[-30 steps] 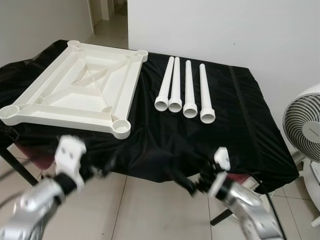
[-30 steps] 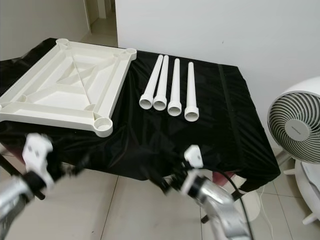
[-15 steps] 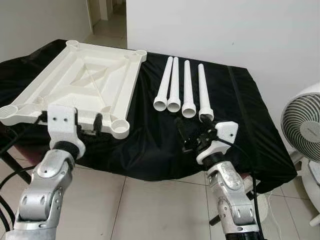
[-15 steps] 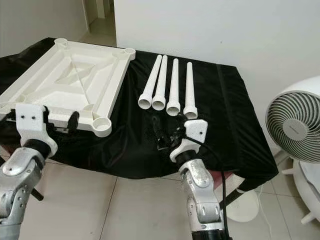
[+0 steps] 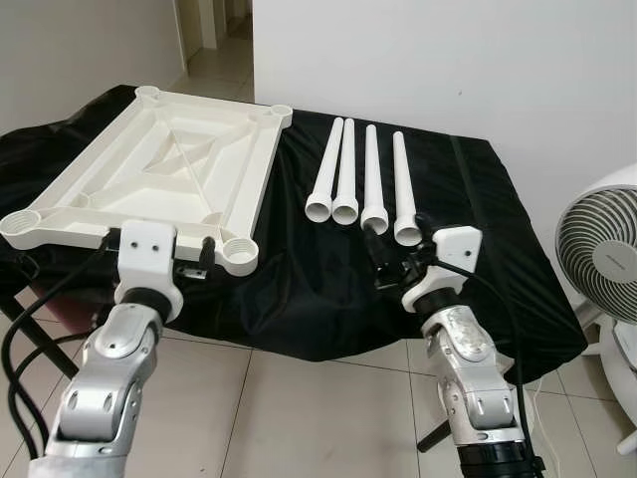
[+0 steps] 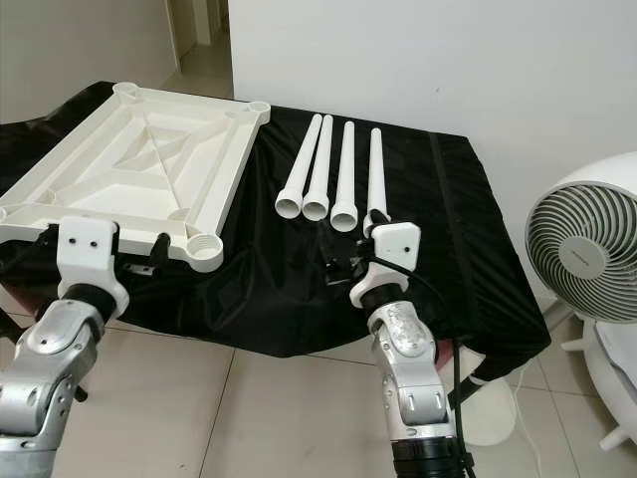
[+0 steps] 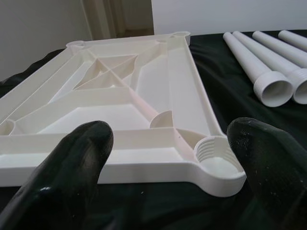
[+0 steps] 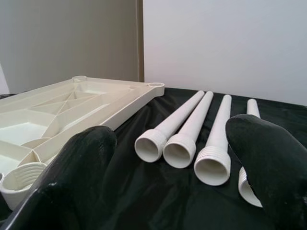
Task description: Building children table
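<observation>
A room in a home. Evidence: pale tiled floor [image 5: 299, 408], plain white wall [image 5: 448, 60], a doorway opening onto a tiled corridor [image 5: 214, 40], and a white pedestal fan [image 6: 587, 249] standing at the robot's right. A table draped in black cloth [image 5: 478, 229] serves as the work surface.

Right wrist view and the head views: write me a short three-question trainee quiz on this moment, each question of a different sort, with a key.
1. How many white plastic table legs lie on the black cloth-covered table?
2. True or false: the white plastic tabletop panel lies with its ribbed underside up.
3. The right gripper is: A) shut on a leg; B) open, holding nothing, near the legs' threaded ends; C) resting on the white standing fan.

Key: 1) four; 2) true; 3) B. The left gripper is likewise open, facing the panel's threaded corner socket.
</observation>
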`<state>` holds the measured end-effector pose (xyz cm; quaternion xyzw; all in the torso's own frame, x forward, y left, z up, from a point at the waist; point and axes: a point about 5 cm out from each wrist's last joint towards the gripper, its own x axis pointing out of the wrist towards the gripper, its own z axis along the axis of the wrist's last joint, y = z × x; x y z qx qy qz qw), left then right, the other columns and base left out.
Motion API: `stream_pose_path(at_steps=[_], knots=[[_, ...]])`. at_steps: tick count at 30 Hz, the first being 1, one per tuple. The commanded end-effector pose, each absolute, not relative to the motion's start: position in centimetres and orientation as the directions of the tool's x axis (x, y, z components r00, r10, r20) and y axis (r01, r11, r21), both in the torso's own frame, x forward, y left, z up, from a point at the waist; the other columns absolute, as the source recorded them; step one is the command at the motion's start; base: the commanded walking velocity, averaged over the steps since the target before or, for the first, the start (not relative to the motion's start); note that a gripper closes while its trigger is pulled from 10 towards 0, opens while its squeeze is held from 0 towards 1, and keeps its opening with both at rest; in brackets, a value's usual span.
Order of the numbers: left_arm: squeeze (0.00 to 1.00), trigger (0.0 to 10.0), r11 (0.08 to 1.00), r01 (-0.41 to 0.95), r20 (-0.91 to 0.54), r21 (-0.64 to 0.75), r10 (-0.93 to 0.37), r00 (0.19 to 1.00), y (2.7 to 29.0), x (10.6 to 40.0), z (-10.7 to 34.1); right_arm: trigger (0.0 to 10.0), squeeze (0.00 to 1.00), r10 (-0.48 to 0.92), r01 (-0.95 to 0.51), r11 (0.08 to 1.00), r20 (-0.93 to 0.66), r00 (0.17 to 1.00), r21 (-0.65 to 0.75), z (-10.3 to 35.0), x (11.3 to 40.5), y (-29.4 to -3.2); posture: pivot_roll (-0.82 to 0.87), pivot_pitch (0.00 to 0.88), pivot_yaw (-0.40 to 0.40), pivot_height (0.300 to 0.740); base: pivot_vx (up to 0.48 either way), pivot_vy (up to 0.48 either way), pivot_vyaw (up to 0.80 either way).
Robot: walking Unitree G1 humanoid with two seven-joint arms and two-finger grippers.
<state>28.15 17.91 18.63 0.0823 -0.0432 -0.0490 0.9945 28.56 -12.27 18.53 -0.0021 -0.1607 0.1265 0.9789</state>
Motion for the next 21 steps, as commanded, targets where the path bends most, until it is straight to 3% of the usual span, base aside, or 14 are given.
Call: stream_pose_path(at_steps=[1,8,21], knots=[[0.00,10.0,0.984,0.029,0.096,0.178,-0.046,0.994,18.00,28.24,18.67,10.0,0.00,0.243,-0.243,0.969,0.308,0.920,-0.039,18.22,28.55,-12.25,0.04,0.000,-0.068,0.740,0.000,0.000,0.00],[0.00,10.0,0.981,0.038,0.111,0.192,-0.060,0.992,17.53,28.61,19.03,10.0,0.00,0.255,-0.257,0.966,0.301,0.919,-0.034,18.02,28.63,-11.76,0.04,0.000,-0.066,0.740,0.000,0.000,0.00],[0.00,10.0,0.977,0.057,0.133,0.207,-0.086,0.987,17.06,28.70,19.49,10.0,0.00,0.271,-0.274,0.961,0.299,0.915,-0.034,17.90,28.65,-11.41,0.04,0.000,-0.062,0.740,0.000,0.441,0.00]])
